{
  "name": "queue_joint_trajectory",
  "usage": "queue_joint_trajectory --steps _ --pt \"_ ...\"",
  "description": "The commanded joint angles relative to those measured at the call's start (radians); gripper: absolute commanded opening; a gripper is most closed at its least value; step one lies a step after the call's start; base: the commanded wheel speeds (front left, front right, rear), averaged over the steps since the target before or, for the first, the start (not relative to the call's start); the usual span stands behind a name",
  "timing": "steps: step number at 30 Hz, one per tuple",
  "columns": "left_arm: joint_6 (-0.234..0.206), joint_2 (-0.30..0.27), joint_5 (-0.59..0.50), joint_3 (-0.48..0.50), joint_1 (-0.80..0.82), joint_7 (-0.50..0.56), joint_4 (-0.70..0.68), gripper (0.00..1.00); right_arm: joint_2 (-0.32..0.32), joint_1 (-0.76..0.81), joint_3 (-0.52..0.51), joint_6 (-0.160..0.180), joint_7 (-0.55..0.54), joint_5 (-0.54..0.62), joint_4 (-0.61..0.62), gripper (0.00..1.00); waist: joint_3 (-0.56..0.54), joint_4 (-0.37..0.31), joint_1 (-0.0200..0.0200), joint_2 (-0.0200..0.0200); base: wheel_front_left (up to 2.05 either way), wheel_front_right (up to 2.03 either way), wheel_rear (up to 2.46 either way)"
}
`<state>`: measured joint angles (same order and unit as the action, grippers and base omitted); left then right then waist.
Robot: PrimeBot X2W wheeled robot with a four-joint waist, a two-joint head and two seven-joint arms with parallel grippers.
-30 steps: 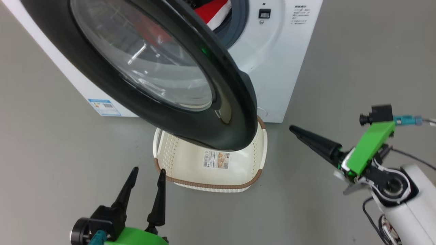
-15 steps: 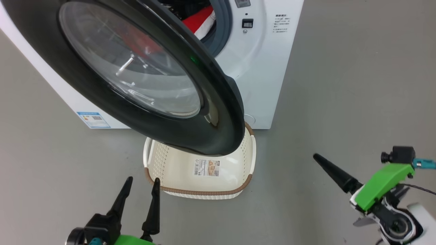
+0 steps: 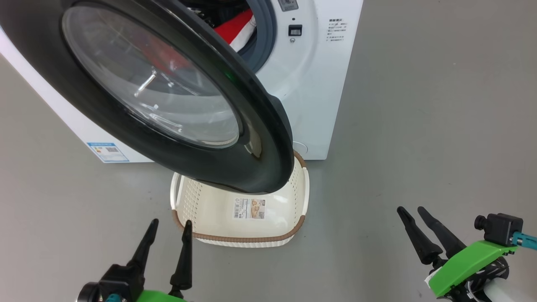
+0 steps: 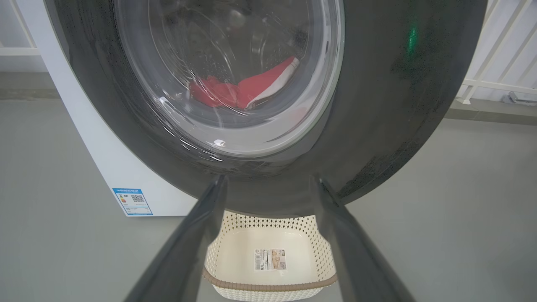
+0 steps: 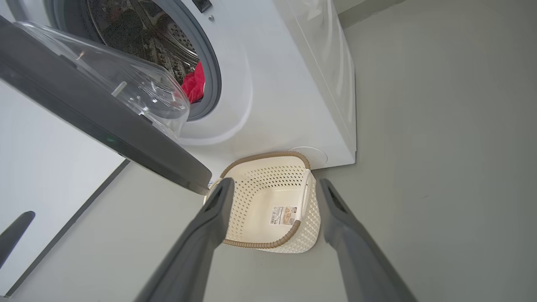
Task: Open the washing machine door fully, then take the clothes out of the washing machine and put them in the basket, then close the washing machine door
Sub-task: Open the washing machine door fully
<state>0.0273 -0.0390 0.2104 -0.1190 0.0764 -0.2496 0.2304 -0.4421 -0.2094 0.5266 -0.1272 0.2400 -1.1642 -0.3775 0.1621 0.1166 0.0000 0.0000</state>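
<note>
We have our left gripper [image 3: 171, 221] and right gripper [image 3: 410, 208] spread wide and empty, well apart over the floor [image 3: 419, 126]. The basket [image 3: 235, 239] sits just beyond the left one, its far half under the door's [image 3: 268, 138] lower edge. The door stands partly open on the washer [image 3: 319, 84], with the clothes [image 3: 230, 29] inside. We see open floor to the right.

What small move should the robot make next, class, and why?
Probably bring the right gripper to the free edge of the washing machine door and swing it wider. The door stands only partly open, hanging over the basket; the clothes lie in the drum; that gripper and the left gripper are open, holding nothing.
</note>
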Motion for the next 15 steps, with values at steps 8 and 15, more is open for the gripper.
queue_joint_trajectory --steps 8,15 --pt "0.002 -0.011 -0.007 0.047 -0.005 -0.012 -0.018 1.00 0.041 0.053 -0.212 -0.003 0.021 0.331 0.055 1.00 0.001 -0.004 0.0000 0.0000 0.00 0.00 0.00" --pt "0.000 -0.011 -0.005 0.048 -0.005 -0.012 -0.020 1.00 0.169 0.147 -0.424 -0.003 0.022 0.623 0.129 1.00 0.000 0.000 0.0000 0.0000 0.00 0.00 0.00"
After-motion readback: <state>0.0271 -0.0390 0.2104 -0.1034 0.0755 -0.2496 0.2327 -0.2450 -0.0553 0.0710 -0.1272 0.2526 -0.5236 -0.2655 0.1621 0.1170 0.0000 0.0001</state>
